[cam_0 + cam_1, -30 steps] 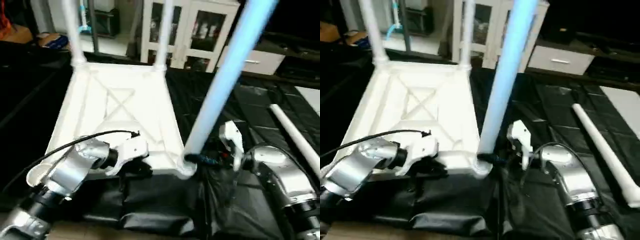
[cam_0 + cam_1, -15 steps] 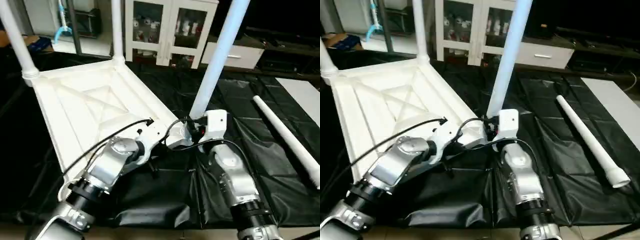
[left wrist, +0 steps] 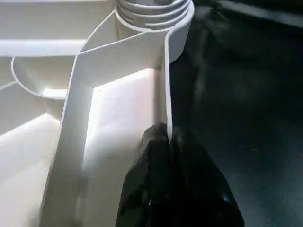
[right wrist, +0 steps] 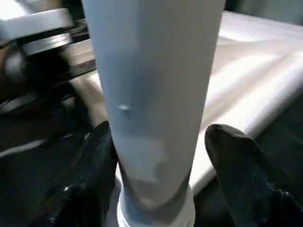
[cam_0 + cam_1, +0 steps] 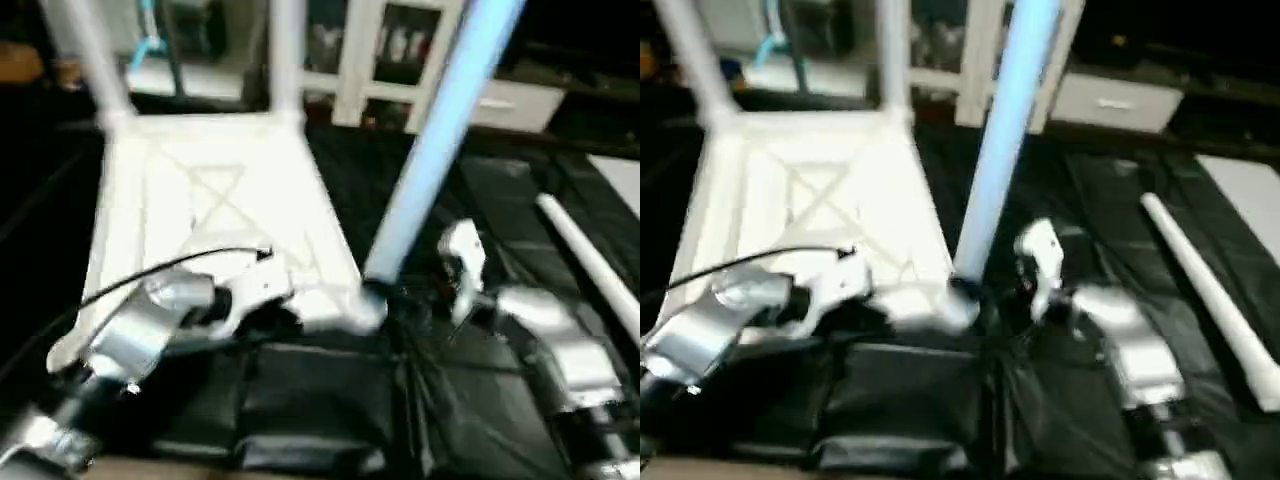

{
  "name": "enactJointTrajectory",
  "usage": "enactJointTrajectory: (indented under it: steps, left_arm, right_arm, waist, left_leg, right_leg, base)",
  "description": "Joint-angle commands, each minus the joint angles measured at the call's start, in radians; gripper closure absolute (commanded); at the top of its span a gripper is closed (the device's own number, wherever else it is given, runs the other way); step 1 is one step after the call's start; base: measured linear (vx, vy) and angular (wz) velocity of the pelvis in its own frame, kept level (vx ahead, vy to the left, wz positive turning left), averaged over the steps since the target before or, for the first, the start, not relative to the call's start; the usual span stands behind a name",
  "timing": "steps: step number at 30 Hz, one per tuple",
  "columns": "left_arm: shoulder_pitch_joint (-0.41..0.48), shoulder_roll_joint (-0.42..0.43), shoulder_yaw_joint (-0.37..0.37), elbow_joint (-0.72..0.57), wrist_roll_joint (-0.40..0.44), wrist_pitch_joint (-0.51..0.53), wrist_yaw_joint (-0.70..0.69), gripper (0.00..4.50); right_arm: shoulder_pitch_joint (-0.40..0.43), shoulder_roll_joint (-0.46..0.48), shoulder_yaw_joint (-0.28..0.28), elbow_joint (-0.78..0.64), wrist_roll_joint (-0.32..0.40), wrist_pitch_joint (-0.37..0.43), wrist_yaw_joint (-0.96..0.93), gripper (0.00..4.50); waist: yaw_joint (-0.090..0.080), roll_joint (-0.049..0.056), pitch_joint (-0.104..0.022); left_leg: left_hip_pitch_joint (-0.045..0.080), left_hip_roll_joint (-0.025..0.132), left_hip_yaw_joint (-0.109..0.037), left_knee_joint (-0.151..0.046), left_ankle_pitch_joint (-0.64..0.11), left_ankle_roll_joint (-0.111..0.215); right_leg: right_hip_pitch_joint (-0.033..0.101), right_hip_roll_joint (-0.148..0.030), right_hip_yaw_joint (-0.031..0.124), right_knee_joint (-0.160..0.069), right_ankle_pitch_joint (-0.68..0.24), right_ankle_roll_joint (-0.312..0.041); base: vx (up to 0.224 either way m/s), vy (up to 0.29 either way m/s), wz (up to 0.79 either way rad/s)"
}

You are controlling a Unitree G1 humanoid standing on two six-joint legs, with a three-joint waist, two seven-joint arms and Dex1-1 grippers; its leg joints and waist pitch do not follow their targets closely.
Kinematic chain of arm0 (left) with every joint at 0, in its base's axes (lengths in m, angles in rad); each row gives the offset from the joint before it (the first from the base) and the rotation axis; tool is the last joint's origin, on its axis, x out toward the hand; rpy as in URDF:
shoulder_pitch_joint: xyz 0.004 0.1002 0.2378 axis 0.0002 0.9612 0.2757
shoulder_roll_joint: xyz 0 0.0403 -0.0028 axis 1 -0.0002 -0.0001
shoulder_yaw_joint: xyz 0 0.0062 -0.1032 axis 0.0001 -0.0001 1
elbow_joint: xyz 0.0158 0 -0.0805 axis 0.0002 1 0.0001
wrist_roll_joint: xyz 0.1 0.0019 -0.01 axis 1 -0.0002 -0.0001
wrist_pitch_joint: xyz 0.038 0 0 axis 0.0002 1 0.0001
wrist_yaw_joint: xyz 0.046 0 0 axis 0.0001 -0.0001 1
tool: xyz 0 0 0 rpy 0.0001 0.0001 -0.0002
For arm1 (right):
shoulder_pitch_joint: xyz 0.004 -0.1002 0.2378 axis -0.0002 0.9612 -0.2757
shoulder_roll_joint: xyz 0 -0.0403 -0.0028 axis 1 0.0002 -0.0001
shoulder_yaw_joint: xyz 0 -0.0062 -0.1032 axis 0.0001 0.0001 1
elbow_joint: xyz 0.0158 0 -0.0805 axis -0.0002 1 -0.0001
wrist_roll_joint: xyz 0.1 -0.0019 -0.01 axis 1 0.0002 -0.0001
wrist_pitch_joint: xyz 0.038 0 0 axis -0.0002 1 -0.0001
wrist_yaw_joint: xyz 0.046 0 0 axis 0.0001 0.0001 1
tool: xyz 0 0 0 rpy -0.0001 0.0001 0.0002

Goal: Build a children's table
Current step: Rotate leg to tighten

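Observation:
The children's table lies upside down, its white ribbed top (image 5: 200, 200) on black cloth. Two white legs (image 5: 95, 60) (image 5: 287, 60) stand in the far corner sockets. A third, bluish-white leg (image 5: 430, 150) rises from the near right socket (image 5: 368, 305). The last leg (image 5: 590, 265) lies loose on the cloth at the right. My left gripper (image 3: 168, 142) is shut on the top's near rim (image 3: 165, 85), close to that socket. My right gripper (image 4: 158, 137) is open around the third leg's base (image 4: 156, 118), one black finger (image 4: 236, 165) on each side, with a narrow gap showing.
Black sheeting (image 5: 320, 400) covers the work surface and hangs in folds at the front edge. A white cabinet with glass doors (image 5: 390, 50) and a white drawer unit (image 5: 515, 100) stand behind. A white panel (image 5: 625, 180) shows at the far right.
The head views have swung and tilted, so the whole picture shifts. My left gripper stays on the near rim and my right gripper stays at the base of the near right leg.

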Motion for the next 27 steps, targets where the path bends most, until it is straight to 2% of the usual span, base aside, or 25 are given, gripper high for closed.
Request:
enactJointTrajectory:
  steps: [1, 2, 4, 5, 7, 8, 9, 10, 11, 13, 17, 19, 22, 24, 25, 26, 27]
  left_arm:
    - [0.02, 0.014, -0.059, -0.034, -0.027, 0.033, -0.093, 4.5]
    - [0.021, 0.014, -0.059, -0.034, -0.028, 0.033, -0.093, 4.5]
    - [0.021, 0.016, -0.059, -0.046, -0.045, 0.034, -0.107, 4.5]
    - [0.021, 0.017, -0.059, -0.046, -0.047, 0.032, -0.11, 4.5]
    - [0.023, 0.025, -0.062, -0.051, -0.059, 0.018, -0.132, 4.5]
    - [0.024, 0.026, -0.062, -0.051, -0.059, 0.018, -0.133, 4.5]
    - [0.026, 0.03, -0.062, -0.053, -0.061, 0.016, -0.139, 4.5]
    - [0.027, 0.031, -0.063, -0.053, -0.062, 0.015, -0.14, 4.5]
    - [0.027, 0.033, -0.063, -0.055, -0.061, 0.017, -0.143, 4.5]
    - [0.028, 0.033, -0.062, -0.056, -0.06, 0.019, -0.145, 4.5]
    - [0.032, 0.036, -0.062, -0.063, -0.058, 0.025, -0.149, 4.5]
    - [0.031, 0.038, -0.064, -0.067, -0.062, 0.03, -0.149, 4.5]
    - [0.025, 0.027, -0.063, -0.069, -0.066, 0.058, -0.128, 4.5]
    - [0.012, -0.018, -0.042, -0.054, -0.058, 0.125, -0.053, 4.5]
    - [0.01, -0.026, -0.039, -0.052, -0.057, 0.135, -0.04, 4.5]
    - [-0.001, -0.07, -0.015, -0.032, -0.046, 0.177, 0.037, 4.5]
    - [-0.009, -0.104, 0.004, -0.015, -0.037, 0.206, 0.097, 4.5]
  right_arm:
    - [-0.02, -0.051, -0.057, 0.03, 0.014, -0.034, 0.071, 1.5]
    - [-0.02, -0.052, -0.056, 0.03, 0.015, -0.035, 0.074, 1.5]
    - [-0.02, -0.087, -0.019, 0.024, 0.025, -0.016, 0.15, 1.5]
    - [-0.02, -0.092, -0.013, 0.023, 0.028, -0.012, 0.159, 1.75]
    - [-0.021, -0.119, 0.03, 0.024, 0.026, -0.005, 0.219, 1.75]
    - [-0.021, -0.12, 0.032, 0.025, 0.025, -0.006, 0.221, 1.85]
    - [-0.025, -0.125, 0.049, 0.031, 0.017, -0.012, 0.245, 1.99]
    - [-0.026, -0.127, 0.055, 0.033, 0.015, -0.01, 0.252, 2.1]
    - [-0.029, -0.127, 0.061, 0.036, 0.016, -0.001, 0.266, 2.17]
    - [-0.031, -0.126, 0.061, 0.038, 0.017, 0.006, 0.278, 2.21]
    - [-0.043, -0.113, 0.058, 0.066, -0.003, -0.016, 0.285, 2.53]
    - [-0.046, -0.104, 0.054, 0.08, -0.002, -0.017, 0.276, 2.55]
    - [-0.053, -0.064, 0.03, 0.128, -0.021, -0.054, 0.161, 2.62]
    - [-0.077, -0.011, -0.002, 0.218, -0.104, -0.096, -0.059, 2.63]
    - [-0.08, -0.006, -0.005, 0.227, -0.112, -0.093, -0.087, 2.63]
    - [-0.089, 0.017, -0.025, 0.257, -0.14, -0.073, -0.211, 2.64]
    - [-0.095, 0.034, -0.041, 0.275, -0.156, -0.058, -0.298, 2.65]
  waist:
    - [-0.004, 0.014, -0.06]
    - [-0.002, 0.014, -0.059]
    - [0.003, 0.013, -0.057]
    - [0.006, 0.013, -0.054]
    - [0.008, 0.011, -0.052]
    - [0.008, 0.01, -0.052]
    - [0.007, 0.0, -0.051]
    - [0.009, 0.005, -0.049]
    - [0.009, 0.005, -0.049]
    - [0.009, 0.004, -0.049]
    - [0.007, 0.003, -0.05]
    - [0.005, 0.004, -0.05]
    - [0.003, 0.003, -0.049]
    - [-0.003, 0.003, -0.048]
    - [-0.011, 0.002, -0.047]
    - [-0.015, 0.001, -0.048]
    - [-0.027, 0.001, -0.046]
  left_leg:
    - [0.007, 0.022, 0.012, -0.063, -0.055, 0.096]
    - [0.008, 0.023, 0.011, -0.063, -0.065, 0.091]
    - [0.01, 0.023, 0.012, -0.064, -0.107, 0.075]
    - [0.011, 0.023, 0.013, -0.065, -0.13, 0.068]
    - [0.009, 0.023, 0.012, -0.066, -0.163, 0.054]
    - [0.008, 0.023, 0.011, -0.067, -0.167, 0.049]
    - [0.006, 0.022, 0.012, -0.067, -0.172, 0.048]
    - [0.005, 0.022, 0.009, -0.068, -0.187, 0.04]
    - [0.008, 0.023, 0.01, -0.067, -0.2, 0.033]
    - [0.009, 0.023, 0.01, -0.066, -0.211, 0.03]
    - [0.003, 0.022, 0.007, -0.067, -0.206, 0.024]
    - [0.001, 0.021, 0.006, -0.067, -0.196, 0.024]
    - [0.002, 0.021, 0.006, -0.068, -0.214, 0.017]
    - [-0.004, 0.019, 0.002, -0.071, -0.228, -0.002]
    - [-0.006, 0.016, 0.0, -0.073, -0.237, -0.019]
    - [-0.003, 0.016, -0.001, -0.072, -0.248, -0.026]
    - [-0.006, 0.014, -0.001, -0.072, -0.251, -0.038]
  right_leg:
    - [0.056, -0.044, 0.04, -0.03, 0.017, -0.285]
    - [0.057, -0.046, 0.04, -0.032, -0.001, -0.283]
    - [0.056, -0.046, 0.042, -0.038, -0.063, -0.266]
    - [0.053, -0.045, 0.043, -0.042, -0.098, -0.257]
    - [0.053, -0.047, 0.044, -0.048, -0.17, -0.233]
    - [0.053, -0.047, 0.044, -0.05, -0.184, -0.227]
    - [0.053, -0.047, 0.044, -0.052, -0.202, -0.219]
    - [0.051, -0.048, 0.044, -0.055, -0.248, -0.205]
    - [0.047, -0.048, 0.045, -0.058, -0.275, -0.195]
    - [0.043, -0.046, 0.046, -0.058, -0.285, -0.193]
    - [0.046, -0.046, 0.045, -0.056, -0.291, -0.185]
    - [0.047, -0.045, 0.046, -0.055, -0.285, -0.181]
    - [0.043, -0.045, 0.046, -0.058, -0.314, -0.176]
    - [0.044, -0.047, 0.044, -0.06, -0.356, -0.162]
    - [0.045, -0.043, 0.042, -0.063, -0.38, -0.151]
    - [0.044, -0.043, 0.042, -0.063, -0.394, -0.145]
    - [0.044, -0.041, 0.043, -0.064, -0.412, -0.135]
  base:
    - [0.0, 0.0, 0.0]
    - [0.0, 0.0, 0.0]
    - [0.0, 0.0, 0.0]
    - [0.0, 0.0, 0.0]
    - [0.0, 0.0, 0.0]
    - [0.0, 0.0, 0.0]
    - [0.0, 0.0, 0.0]
    - [0.0, 0.0, 0.0]
    - [0.0, 0.0, 0.0]
    - [0.0, 0.0, 0.0]
    - [0.0, 0.0, 0.0]
    - [0.0, 0.0, 0.0]
    - [0.0, 0.0, 0.0]
    - [0.0, 0.0, 0.0]
    - [0.0, 0.0, 0.0]
    - [0.0, 0.0, 0.0]
    - [0.0, 0.0, 0.0]
